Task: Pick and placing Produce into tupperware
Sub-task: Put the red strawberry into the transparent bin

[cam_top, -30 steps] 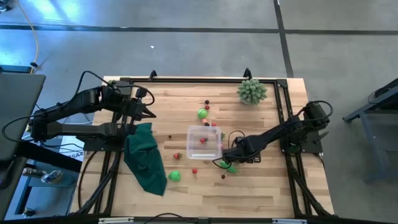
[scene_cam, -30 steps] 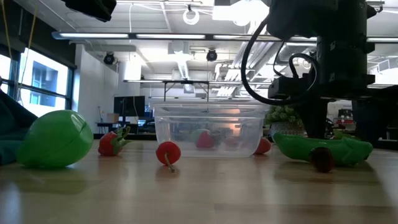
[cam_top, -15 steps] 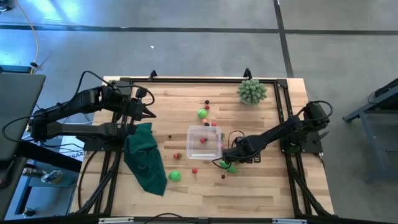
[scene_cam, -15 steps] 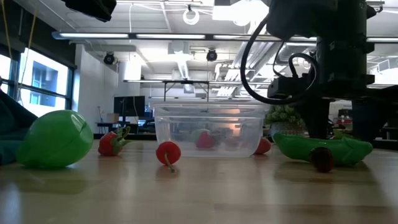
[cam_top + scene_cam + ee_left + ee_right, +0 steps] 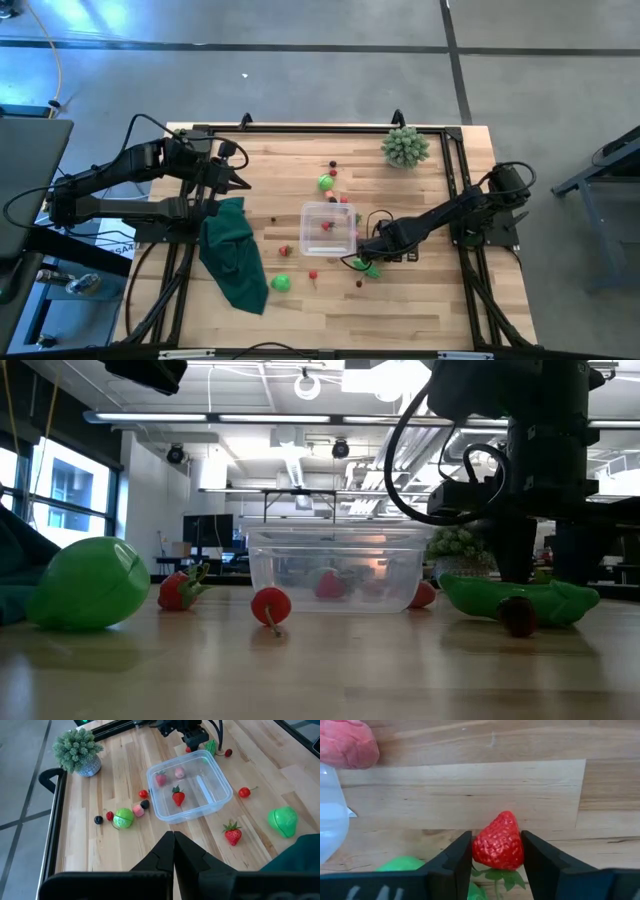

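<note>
Left pincer (image 5: 173, 851) parked well away from the tupperware (image 5: 329, 228), pinched shut on nothing, above the far-left part of the surface (image 5: 420, 305) beside the dark green cloth (image 5: 235, 255).

Right pincer (image 5: 496, 851) low over the surface just beside the tupperware's right wall, fingers (image 5: 457, 857) drawn in against both flanks of a strawberry (image 5: 498, 847), seemingly touching, berry still resting on the wood.

Likely trouble: squeezed on a rounded, tapering berry, may pop forward out of the grip and roll off; caught only by the tips, could drop during the lift over the container rim. Green pod (image 5: 367, 267) lying right under the pincer might get nudged or pinched along with the leaf.

Strawberry squarely between the fingers, tip pointing ahead. Pink piece (image 5: 346, 744) farther ahead. Tupperware off to one side, several red pieces already inside.
</note>
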